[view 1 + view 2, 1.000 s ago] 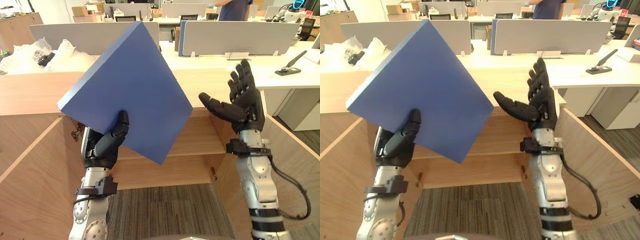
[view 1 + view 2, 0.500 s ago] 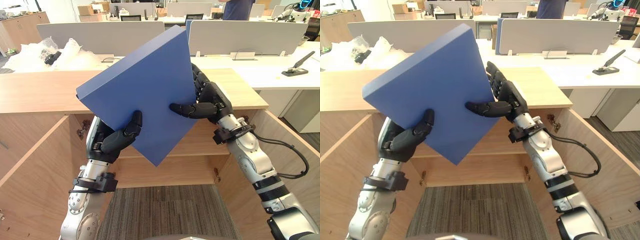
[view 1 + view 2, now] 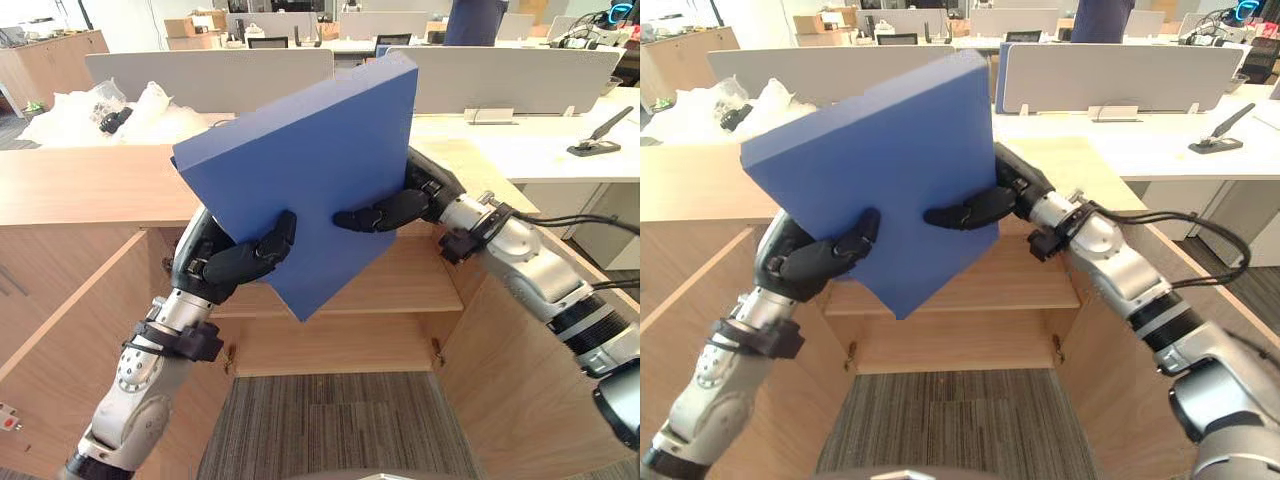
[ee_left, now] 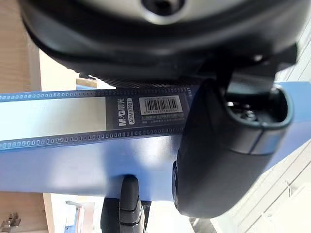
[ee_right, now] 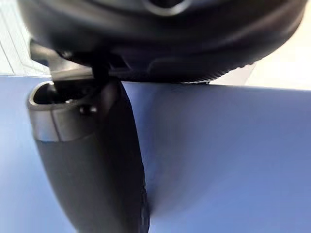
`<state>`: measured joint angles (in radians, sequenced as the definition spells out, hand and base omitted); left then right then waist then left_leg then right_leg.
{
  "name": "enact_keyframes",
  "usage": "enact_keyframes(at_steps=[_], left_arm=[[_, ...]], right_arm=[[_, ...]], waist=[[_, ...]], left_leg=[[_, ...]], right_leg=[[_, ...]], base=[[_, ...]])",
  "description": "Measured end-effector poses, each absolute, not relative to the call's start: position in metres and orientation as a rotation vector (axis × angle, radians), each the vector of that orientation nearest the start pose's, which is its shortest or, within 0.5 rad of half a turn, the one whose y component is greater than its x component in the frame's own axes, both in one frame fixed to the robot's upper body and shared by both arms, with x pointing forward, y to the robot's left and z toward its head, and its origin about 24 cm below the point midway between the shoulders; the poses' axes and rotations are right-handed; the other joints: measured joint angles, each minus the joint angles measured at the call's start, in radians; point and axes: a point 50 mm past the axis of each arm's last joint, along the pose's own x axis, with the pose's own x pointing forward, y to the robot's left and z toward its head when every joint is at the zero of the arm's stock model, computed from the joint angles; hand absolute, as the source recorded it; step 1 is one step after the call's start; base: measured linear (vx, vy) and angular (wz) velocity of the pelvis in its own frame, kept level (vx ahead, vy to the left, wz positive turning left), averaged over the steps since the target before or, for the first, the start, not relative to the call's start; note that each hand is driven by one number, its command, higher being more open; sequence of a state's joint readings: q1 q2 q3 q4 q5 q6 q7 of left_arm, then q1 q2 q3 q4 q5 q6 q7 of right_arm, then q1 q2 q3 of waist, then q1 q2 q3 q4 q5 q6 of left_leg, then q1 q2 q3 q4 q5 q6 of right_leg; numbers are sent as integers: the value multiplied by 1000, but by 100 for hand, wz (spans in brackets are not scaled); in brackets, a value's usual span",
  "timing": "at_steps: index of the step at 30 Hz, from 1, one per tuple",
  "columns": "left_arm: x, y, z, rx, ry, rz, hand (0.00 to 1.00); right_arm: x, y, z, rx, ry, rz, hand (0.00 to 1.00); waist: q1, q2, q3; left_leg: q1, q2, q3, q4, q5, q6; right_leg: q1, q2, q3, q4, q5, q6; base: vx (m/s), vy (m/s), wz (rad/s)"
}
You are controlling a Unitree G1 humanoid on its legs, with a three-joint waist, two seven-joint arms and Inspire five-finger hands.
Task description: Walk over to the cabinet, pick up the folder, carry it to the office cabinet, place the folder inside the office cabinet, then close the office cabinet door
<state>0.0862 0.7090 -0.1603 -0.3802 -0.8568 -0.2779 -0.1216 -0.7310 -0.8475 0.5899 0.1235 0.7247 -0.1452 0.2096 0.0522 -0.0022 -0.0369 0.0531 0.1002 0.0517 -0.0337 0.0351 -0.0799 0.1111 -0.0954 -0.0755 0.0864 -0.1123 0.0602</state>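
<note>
I hold a thick blue folder (image 3: 310,170) tilted on one corner, in front of the open wooden office cabinet (image 3: 400,290). My left hand (image 3: 232,268) grips its lower left edge, thumb across the front face. On the right edge sits my right hand (image 3: 395,208), thumb laid over the front and fingers behind the folder. The left wrist view shows the folder's labelled spine (image 4: 97,119) pinched under the left thumb (image 4: 228,150). In the right wrist view the right thumb (image 5: 92,165) presses on the blue cover (image 5: 228,160).
The cabinet has a shelf (image 3: 420,290) and two doors swung open, the left door (image 3: 60,340) and the right door (image 3: 520,360). Behind the cabinet top (image 3: 80,180) are white desks with grey dividers (image 3: 500,75), crumpled plastic wrap (image 3: 100,110) and a person (image 3: 475,20) standing far back.
The right hand has closed further round the folder's right edge. Both hands have turned the folder slightly and carried it a little nearer the cabinet; the camera has shifted too.
</note>
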Motion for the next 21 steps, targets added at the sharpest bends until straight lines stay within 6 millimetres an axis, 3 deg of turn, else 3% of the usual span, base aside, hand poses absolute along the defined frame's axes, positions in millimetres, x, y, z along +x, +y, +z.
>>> enact_keyframes(at_steps=[2,3,8,11,14,18,21], left_arm=[[223,194,142,-243,-361,-458,0],[224,195,141,-251,-357,-460,100],[224,193,122,-269,-291,-544,100],[216,186,100,-280,-197,-640,100],[201,186,55,-344,-20,-675,100],[175,180,-17,-375,305,-629,100],[146,179,-62,-292,569,-633,100]], right_arm=[[327,-159,203,-315,-327,701,0],[326,-160,203,-318,-324,715,0],[322,-165,205,-343,-311,731,0],[312,-165,205,-388,-360,723,0],[295,-151,198,-459,-439,748,0],[272,-113,190,-505,-548,858,0],[245,-82,202,-472,-744,903,0]], waist=[[1,1,-11],[1,1,-17],[-2,1,-27],[-1,-2,-30],[-6,3,-38],[-11,2,-42],[-22,0,-43]], left_leg=[[1,0,3,-2,0,0],[1,1,5,-3,0,0],[3,3,12,-3,1,-3],[3,5,12,-6,2,-4],[4,8,18,-13,4,-7],[1,15,28,-19,6,-11],[1,17,29,-23,6,-11]], right_leg=[[0,-1,0,0,0,0],[-2,-1,0,0,0,0],[-2,0,0,-1,0,0],[-4,2,1,-1,0,1],[-11,5,5,-1,-1,1],[-25,13,19,0,-1,1],[-28,15,21,0,-2,1]], base=[[0,13,-4],[1,13,-5],[-3,5,-3],[0,0,0],[-1,3,-7],[-4,0,-8],[0,0,0]])
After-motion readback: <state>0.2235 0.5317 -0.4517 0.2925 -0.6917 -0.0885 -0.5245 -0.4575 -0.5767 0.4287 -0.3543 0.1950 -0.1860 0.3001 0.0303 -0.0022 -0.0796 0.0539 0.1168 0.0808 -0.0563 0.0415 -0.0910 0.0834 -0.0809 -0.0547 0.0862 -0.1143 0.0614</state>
